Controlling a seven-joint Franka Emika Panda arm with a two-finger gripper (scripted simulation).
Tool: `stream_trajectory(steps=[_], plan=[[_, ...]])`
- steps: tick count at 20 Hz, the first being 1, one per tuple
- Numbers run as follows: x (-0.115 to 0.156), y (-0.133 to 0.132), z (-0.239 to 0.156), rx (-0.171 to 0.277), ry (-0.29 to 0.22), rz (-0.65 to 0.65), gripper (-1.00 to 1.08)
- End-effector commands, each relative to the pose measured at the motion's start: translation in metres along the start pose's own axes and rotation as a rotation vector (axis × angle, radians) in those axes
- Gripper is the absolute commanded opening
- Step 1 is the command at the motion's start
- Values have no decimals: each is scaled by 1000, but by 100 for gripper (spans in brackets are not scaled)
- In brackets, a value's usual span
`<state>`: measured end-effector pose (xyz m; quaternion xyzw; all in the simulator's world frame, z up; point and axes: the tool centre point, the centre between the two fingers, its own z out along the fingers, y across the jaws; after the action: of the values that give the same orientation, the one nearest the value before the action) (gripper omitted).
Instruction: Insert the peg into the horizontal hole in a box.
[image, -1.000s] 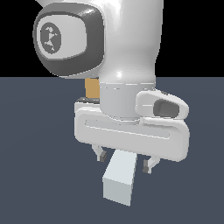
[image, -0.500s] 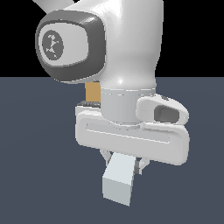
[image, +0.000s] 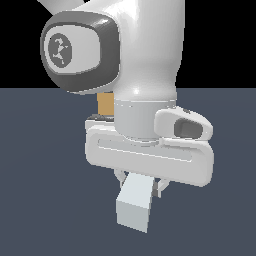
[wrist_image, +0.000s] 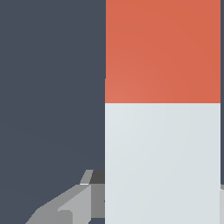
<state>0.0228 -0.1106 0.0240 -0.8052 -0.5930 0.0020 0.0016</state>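
Observation:
The peg is a pale grey-white square bar; its near end sticks out below my hand in the exterior view. In the wrist view the peg fills much of the picture, with its red-orange end section beyond the pale part. My gripper is shut on the peg, a finger on each side. One finger shows beside the peg in the wrist view. A small patch of the tan box shows behind the arm. The hole is hidden.
The dark grey-blue floor spreads all around. The arm's white body blocks most of the exterior view, hiding nearly all of the box behind it.
The hand and the peg have risen a little in the exterior view. The grip on the peg is unchanged.

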Motion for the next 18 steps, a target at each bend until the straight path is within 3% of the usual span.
stream_trajectory(steps=[1,18], plan=[[6,0,-8,-5,1,-16,-100],[78,-39,-87,-6,-1,-240,-100]])
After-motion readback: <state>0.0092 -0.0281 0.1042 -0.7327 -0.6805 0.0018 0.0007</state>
